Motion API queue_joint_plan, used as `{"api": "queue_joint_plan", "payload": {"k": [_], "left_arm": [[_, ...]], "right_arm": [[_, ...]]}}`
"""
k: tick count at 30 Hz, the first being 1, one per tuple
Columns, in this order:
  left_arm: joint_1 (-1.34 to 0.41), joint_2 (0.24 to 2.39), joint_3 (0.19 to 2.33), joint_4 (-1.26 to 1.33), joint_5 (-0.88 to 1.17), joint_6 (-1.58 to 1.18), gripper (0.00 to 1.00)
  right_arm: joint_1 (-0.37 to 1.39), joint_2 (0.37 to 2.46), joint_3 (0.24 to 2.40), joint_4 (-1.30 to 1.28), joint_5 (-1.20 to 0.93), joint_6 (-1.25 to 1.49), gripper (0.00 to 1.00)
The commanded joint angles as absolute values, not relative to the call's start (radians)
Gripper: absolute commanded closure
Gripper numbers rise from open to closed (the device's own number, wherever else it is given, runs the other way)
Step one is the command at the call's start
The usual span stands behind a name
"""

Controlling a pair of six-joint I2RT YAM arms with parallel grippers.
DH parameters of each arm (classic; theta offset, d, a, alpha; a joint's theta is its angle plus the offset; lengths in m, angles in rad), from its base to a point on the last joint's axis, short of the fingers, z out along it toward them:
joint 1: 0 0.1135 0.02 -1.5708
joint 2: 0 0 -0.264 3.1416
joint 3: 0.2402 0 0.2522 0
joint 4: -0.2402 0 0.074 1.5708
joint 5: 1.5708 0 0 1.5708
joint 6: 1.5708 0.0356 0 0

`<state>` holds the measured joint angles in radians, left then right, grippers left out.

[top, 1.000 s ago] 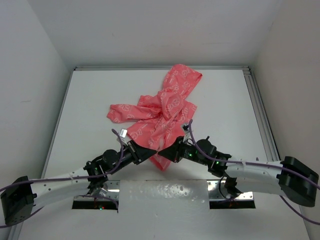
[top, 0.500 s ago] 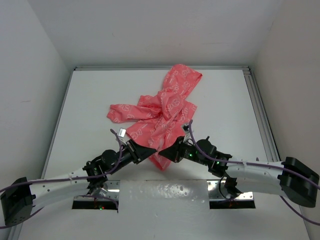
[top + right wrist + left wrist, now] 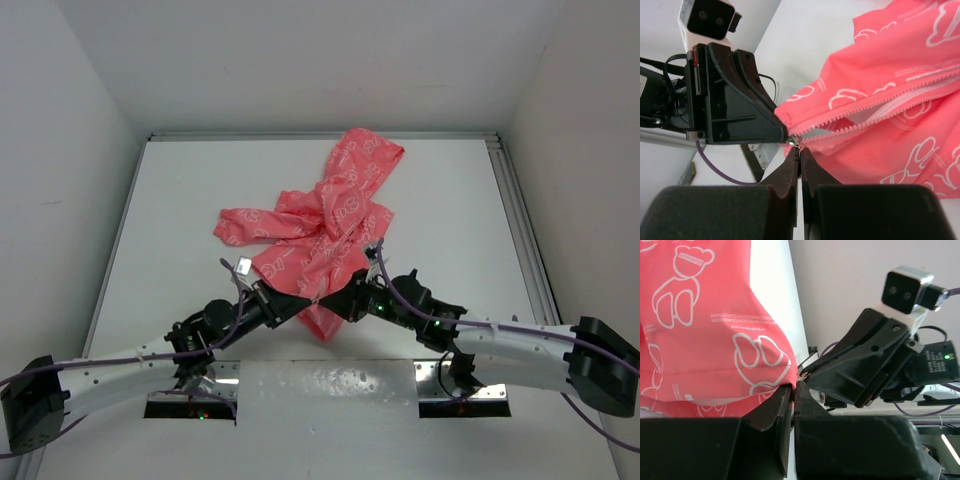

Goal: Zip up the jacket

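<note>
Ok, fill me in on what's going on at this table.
A coral-pink jacket lies crumpled on the table, and the robot is working at its near hem. The left hand pinches the fabric there, and the right hand pinches the zipper slider. The teeth above the slider lie apart, so nothing is zipped yet.

On the jacket (image 3: 715, 325), a bear print (image 3: 684, 276) reads "LUCKY CASTLE"

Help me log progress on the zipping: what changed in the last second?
Only the right arm shifted a little: its elbow sank toward the near edge. The left gripper and right gripper stay shut on the jacket at its bottom hem, by the zipper, whose teeth are parted. The jacket lies as before.
</note>
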<state>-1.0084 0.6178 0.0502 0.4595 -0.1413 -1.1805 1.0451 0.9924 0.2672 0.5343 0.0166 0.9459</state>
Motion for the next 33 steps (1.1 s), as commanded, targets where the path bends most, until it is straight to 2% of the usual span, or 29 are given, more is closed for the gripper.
{"api": "queue_joint_plan", "payload": {"k": [1, 7, 15, 17, 19, 22, 24, 29, 33], "left_arm": [[-1.011, 0.586, -0.132, 0.433, -0.163, -1.181, 1.00], [-1.011, 0.529, -0.107, 0.354, -0.152, -1.125, 1.00], [-1.011, 0.476, -0.094, 0.298, -0.155, -1.097, 1.00], [-1.011, 0.430, -0.057, 0.220, -0.144, -1.065, 1.00], [-1.011, 0.368, 0.069, 0.097, -0.185, -0.984, 1.00], [-1.011, 0.277, 0.261, -0.263, -0.334, -0.891, 1.00], [-1.011, 0.229, 0.375, -0.369, -0.452, -0.861, 1.00], [-1.011, 0.077, 0.445, -0.593, -0.586, -0.925, 1.00], [-1.011, 0.000, 0.442, -0.687, -0.626, -0.983, 1.00]], "right_arm": [[1.052, 0.969, 0.371, 0.406, 0.110, 0.841, 1.00], [1.052, 1.009, 0.538, 0.144, 0.284, 0.674, 1.00], [1.046, 1.092, 0.652, 0.016, 0.530, 0.542, 1.00], [1.042, 1.118, 0.689, 0.003, 0.601, 0.491, 1.00], [1.016, 1.156, 0.730, 0.000, 0.673, 0.460, 1.00], [0.904, 1.219, 0.802, -0.054, 0.660, 0.425, 1.00], [0.788, 1.256, 0.856, -0.058, 0.628, 0.420, 1.00], [0.533, 1.425, 1.018, -0.109, 0.540, 0.410, 1.00], [0.367, 1.583, 1.236, -0.164, 0.483, 0.419, 1.00]]}}
